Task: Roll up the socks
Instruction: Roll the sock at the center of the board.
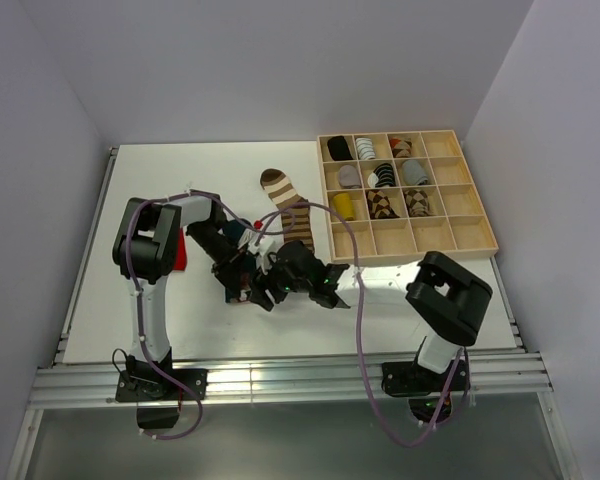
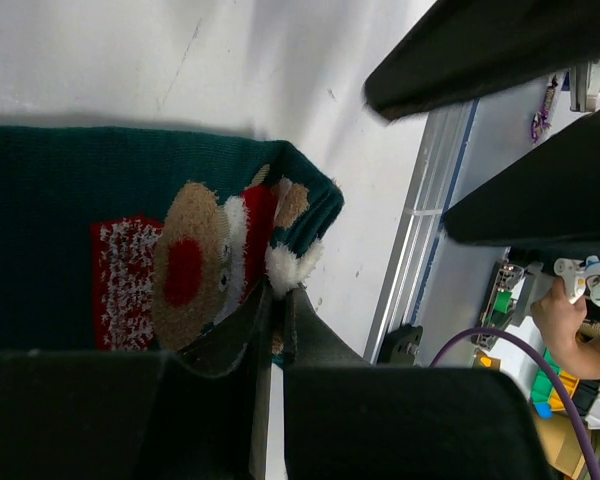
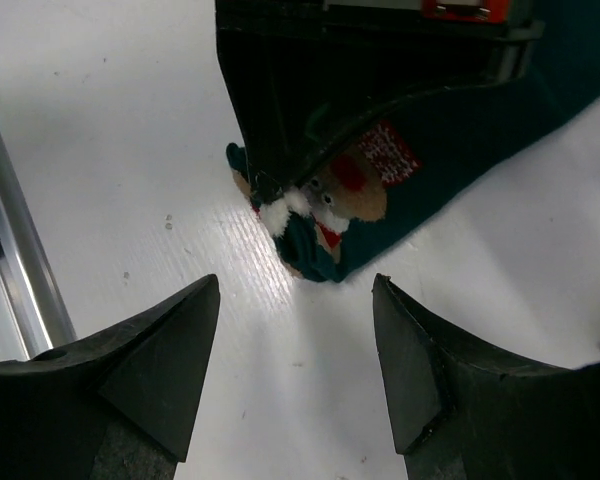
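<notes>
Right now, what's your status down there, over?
Left gripper shut on edge of dark teal knitted sock. Right gripper open, facing it. Nothing between them.

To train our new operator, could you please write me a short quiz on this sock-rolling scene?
1. True or false: the right hand is open.
2. Which sock does the left hand pinch? A striped, B teal, C red.
3. Fill in: the striped sock lies on the ___, outside the tray.
Key: 1 true; 2 B, the teal sock, pinched at its edge; 3 table.
</notes>
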Controlling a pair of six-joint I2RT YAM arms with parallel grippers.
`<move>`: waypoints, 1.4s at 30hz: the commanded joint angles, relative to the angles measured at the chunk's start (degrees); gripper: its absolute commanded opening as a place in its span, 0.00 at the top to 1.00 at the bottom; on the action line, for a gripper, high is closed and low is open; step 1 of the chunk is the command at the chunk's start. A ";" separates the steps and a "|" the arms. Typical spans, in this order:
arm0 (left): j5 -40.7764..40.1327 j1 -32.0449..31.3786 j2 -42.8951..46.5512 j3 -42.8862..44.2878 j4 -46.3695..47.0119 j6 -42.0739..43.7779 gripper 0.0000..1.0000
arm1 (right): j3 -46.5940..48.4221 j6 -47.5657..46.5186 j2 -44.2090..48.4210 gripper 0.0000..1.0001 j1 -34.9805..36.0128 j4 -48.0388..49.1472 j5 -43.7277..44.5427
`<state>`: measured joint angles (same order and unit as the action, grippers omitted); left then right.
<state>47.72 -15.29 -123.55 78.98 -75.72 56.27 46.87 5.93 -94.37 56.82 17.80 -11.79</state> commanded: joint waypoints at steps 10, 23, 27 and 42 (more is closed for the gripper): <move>0.97 0.35 0.41 -0.05 -3.03 2.35 1.00 | 7.35 -7.25 -6.97 0.29 3.83 -2.77 4.76; 1.05 0.35 0.94 -0.05 -3.03 1.47 1.00 | 8.50 -8.22 -11.27 0.34 4.09 2.06 11.53; 1.14 0.35 0.85 -0.40 -3.03 1.30 1.00 | 7.36 -7.96 -11.19 0.37 4.27 4.95 13.72; 0.70 0.35 0.50 0.47 -2.85 0.16 0.97 | 7.71 -6.99 -13.65 0.52 5.41 6.72 12.33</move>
<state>47.44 -15.00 -123.52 78.96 -75.94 56.16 52.71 -1.39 -106.91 61.89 20.38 0.97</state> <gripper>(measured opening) 0.096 0.522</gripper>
